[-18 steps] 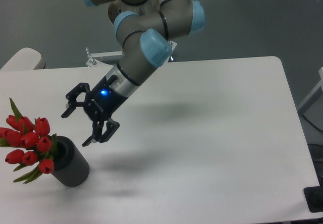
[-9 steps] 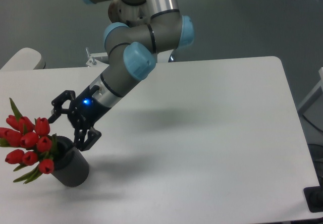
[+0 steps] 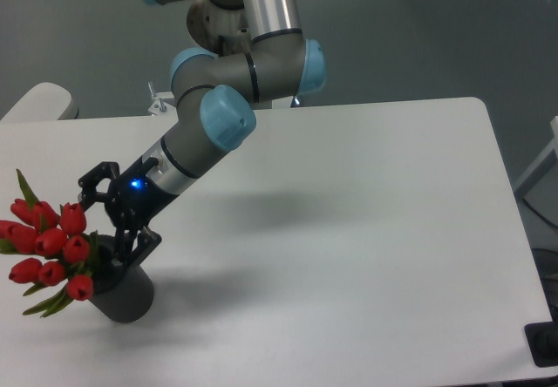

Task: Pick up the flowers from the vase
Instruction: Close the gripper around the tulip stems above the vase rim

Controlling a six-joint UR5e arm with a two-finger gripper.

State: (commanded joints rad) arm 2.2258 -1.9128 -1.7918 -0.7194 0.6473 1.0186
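2 black gripper fingers [image 3: 118,227] spread open just above the dark grey cylindrical vase [image 3: 126,289]. Red tulip buds with green stems [image 3: 54,247] lean left, just beside them.

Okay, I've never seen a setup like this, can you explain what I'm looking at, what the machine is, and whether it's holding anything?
This is a single view from a fixed camera looking down at a white table. The grey and blue jointed thing is a robot arm. At its tip is a black two-finger pincer, open and holding nothing. It is right beside a bunch of red flowers, which lean out of a dark round vase near the table's left edge. The pincer's lower finger is at the vase's rim.
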